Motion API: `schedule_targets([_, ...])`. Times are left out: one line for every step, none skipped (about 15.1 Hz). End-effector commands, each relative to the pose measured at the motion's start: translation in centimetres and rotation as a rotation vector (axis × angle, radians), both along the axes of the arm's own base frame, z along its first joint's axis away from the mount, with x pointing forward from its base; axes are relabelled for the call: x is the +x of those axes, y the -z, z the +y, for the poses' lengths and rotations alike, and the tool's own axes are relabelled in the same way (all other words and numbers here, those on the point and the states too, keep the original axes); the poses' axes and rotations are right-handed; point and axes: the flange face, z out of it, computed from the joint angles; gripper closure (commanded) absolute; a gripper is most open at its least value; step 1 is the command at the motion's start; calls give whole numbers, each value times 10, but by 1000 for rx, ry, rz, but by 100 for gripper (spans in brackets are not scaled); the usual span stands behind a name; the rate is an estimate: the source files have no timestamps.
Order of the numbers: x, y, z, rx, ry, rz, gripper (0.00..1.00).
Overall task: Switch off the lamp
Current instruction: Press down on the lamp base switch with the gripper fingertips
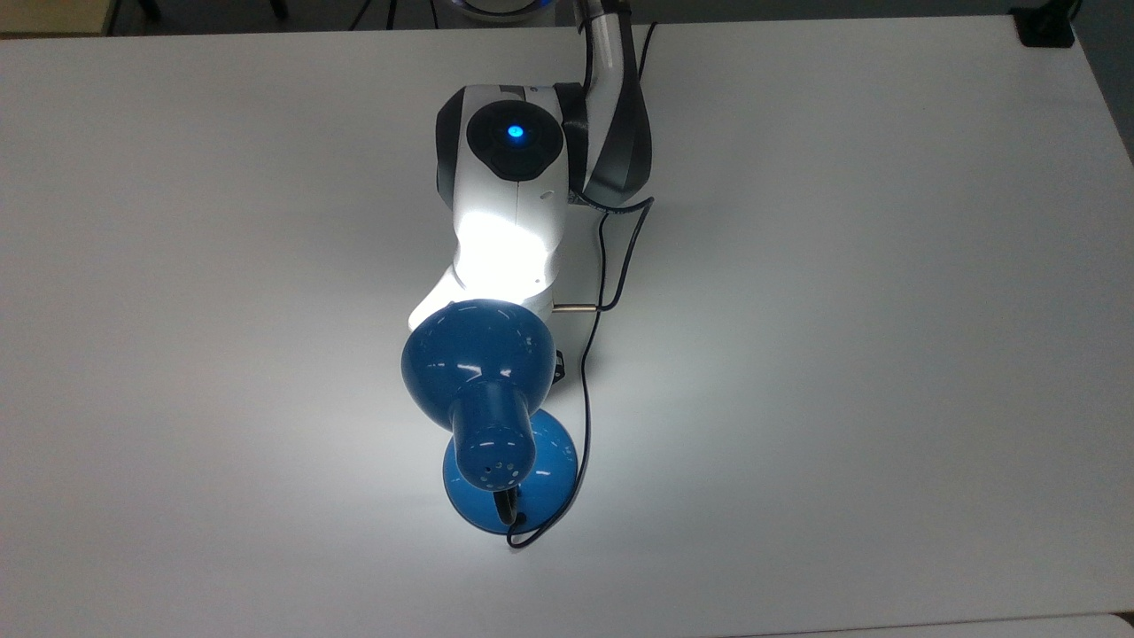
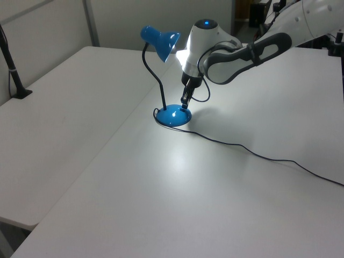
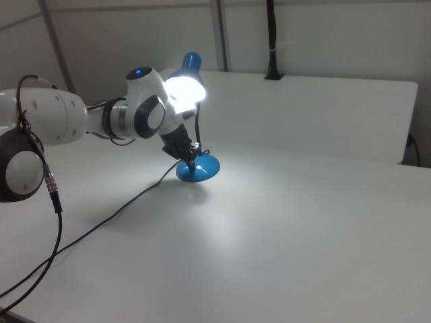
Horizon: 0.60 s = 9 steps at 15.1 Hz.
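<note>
Lamp (image 2: pixel 161 48), glossy blue metal with a bell-shaped shade, curved black neck and round blue base (image 2: pixel 173 115), standing lit near the middle of the white counter (image 2: pixel 215 188); its thin black cord (image 2: pixel 258 155) trails from the base toward 4 o'clock in the left view. The robot's hand (image 2: pixel 185 103) points steeply downward, with its tip directly above the base's edge at about 2 o'clock of the base in the left view; in the right view the hand (image 3: pixel 191 159) sits at the base's 10 o'clock, close to the foot of the neck. Whether the tip already touches the base cannot be told, but the fingers are closed; nothing appears to be held. In the top view the shade (image 1: pixel 478 359) covers the hand, and the base (image 1: pixel 549 465) lies at 6 o'clock from the arm's wrist. The key relation is vertical: the base, presumably carrying the switch, lies straight below the hand, so a short downward press seems to be the move in prospect.
</note>
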Motion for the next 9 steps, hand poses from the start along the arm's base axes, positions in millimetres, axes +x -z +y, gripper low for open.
schedule_targets([1,2,12,17,-4,-4,100])
schedule_targets([0,2,13,17,-6,-3,100])
schedule_targets([0,4,12,15,-6,-1,100])
schedule_targets([0,8,12,13,-9,4,100])
schedule_targets([0,11,12,11,-13,8,100])
schedule_targets([0,13,12,7,-25,13,100])
schedule_targets([0,15,11,4,-34,16,100])
schedule_targets([-2,21,11,2,-36,27,100])
schedule_targets([-3,25,9,-3,-44,36,100])
